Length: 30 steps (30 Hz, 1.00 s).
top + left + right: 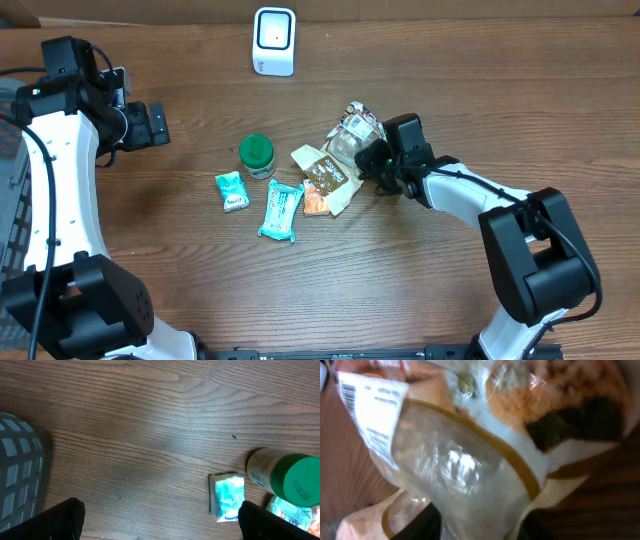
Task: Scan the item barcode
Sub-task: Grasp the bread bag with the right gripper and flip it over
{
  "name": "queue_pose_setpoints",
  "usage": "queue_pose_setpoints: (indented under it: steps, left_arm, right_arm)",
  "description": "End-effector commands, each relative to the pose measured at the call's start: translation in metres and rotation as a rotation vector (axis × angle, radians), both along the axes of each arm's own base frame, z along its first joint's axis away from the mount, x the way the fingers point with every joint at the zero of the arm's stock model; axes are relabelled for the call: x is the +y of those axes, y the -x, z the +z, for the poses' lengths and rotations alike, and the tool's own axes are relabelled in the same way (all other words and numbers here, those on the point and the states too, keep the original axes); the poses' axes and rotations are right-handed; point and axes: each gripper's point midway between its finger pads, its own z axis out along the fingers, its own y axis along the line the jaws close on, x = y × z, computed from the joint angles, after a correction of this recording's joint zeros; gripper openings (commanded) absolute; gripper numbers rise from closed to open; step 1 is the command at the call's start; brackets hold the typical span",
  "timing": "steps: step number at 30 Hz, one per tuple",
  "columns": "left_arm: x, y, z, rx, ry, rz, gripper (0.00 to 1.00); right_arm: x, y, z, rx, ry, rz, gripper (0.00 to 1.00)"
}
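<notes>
Nearest the front edge of the bench (400,290), one teal packet (281,210) lies flat. A second teal packet (232,190) lies just left of it, the two apart. One orange packet (316,199) sits just right of the first, partly under one tan packet (327,172). One green-capped bottle (257,155) stands behind the teal pair.

Item for scanning: one clear bag (355,130) of food, on the bench at the right end of the cluster, its lower edge against the tan packet. It carries one white label (372,415) with a barcode at the top corner.

Right pincer (375,160): at the bag's near-right edge. The wrist view is filled by the bag, so it cannot be told whether the jaws grip it or stand clear.

Left pincer (158,125): well left of the cluster, jaws spread wide, nothing between them, over bare wood.

One grey basket (20,470) sits at the left edge.

Farthest back, one white scanner (273,40) stands well apart from the bag.
</notes>
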Motion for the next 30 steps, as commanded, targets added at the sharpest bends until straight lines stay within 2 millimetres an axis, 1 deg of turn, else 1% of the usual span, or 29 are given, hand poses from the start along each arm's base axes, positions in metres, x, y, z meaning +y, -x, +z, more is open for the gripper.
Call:
queue_pose_setpoints:
  steps: [1, 4, 6, 12, 14, 16, 20, 26, 28, 30]
  left_arm:
    - [0.002, -0.003, 0.004, -0.011, -0.016, -0.02, 1.0]
    - [0.002, -0.003, 0.004, -0.01, -0.016, -0.02, 1.0]
    - [0.002, -0.003, 0.004, -0.01, -0.016, -0.02, 1.0]
    - [0.002, -0.003, 0.004, -0.011, -0.016, -0.02, 1.0]
    - [0.002, -0.003, 0.004, -0.01, -0.016, -0.02, 1.0]
    - [0.002, -0.003, 0.004, -0.01, -0.016, -0.02, 1.0]
    - [0.002, -0.003, 0.004, -0.011, -0.016, -0.02, 1.0]
    - [0.002, -0.003, 0.004, -0.011, -0.016, -0.02, 1.0]
    - [0.002, -0.003, 0.004, -0.01, -0.016, -0.02, 1.0]
    - [0.002, -0.003, 0.004, -0.01, -0.016, -0.019, 1.0]
  right_arm:
    - [0.01, 0.007, -0.007, 0.017, -0.01, 0.085, 0.31]
    - [0.015, 0.008, -0.003, 0.018, -0.016, 0.133, 0.23]
    - [0.016, 0.009, 0.0, 0.026, -0.007, 0.16, 0.2]
    - [0.019, 0.008, 0.016, 0.04, 0.033, 0.258, 0.14]
    - [0.022, 0.008, 0.021, 0.038, 0.037, 0.294, 0.09]
    - [0.03, 0.008, 0.029, 0.012, 0.016, 0.368, 0.04]
    - [0.042, 0.011, 0.041, -0.063, 0.002, 0.539, 0.04]
    - [0.034, 0.021, 0.052, -0.134, 0.116, 0.826, 0.04]
    - [0.029, 0.024, 0.059, -0.143, 0.148, 0.908, 0.04]
    - [0.018, 0.022, 0.069, -0.151, 0.175, 0.958, 0.04]
